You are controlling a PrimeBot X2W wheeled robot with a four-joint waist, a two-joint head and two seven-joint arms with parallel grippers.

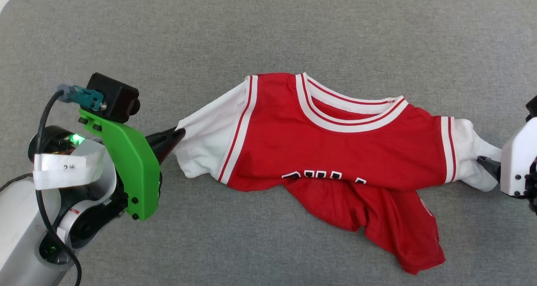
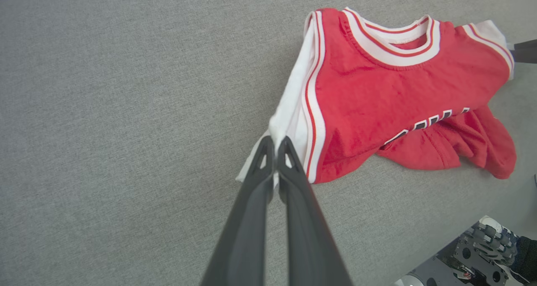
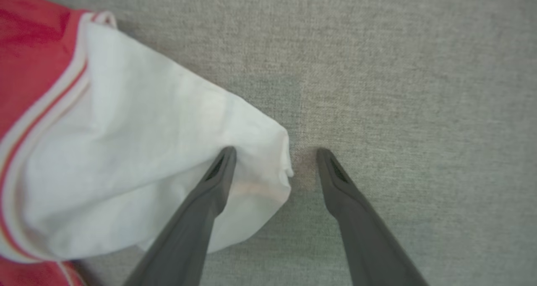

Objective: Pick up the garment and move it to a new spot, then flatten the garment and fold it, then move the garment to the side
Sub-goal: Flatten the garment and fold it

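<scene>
The red shirt (image 1: 335,152) lies on a grey cloth surface (image 1: 268,26), stretched sideways between the two grippers. Its striped collar (image 1: 352,110) is on the side away from the robot. The lower half of the shirt is crumpled and turned under, and it trails toward the robot on the right. Black lettering (image 1: 323,176) shows only in part along that fold.

The left gripper (image 1: 178,131) is at the shirt's left end. In the left wrist view its fingers are pressed together on the edge of the white left sleeve (image 2: 293,110), pinching the cloth between their tips (image 2: 275,140).

The right gripper (image 1: 482,160) is at the shirt's right end with its fingers spread wide apart (image 3: 275,151). One finger (image 3: 218,172) lies over the white right sleeve (image 3: 147,152), the other (image 3: 335,177) over bare grey cloth just beside it. The sleeve's edge sits in the gap, not gripped.
</scene>
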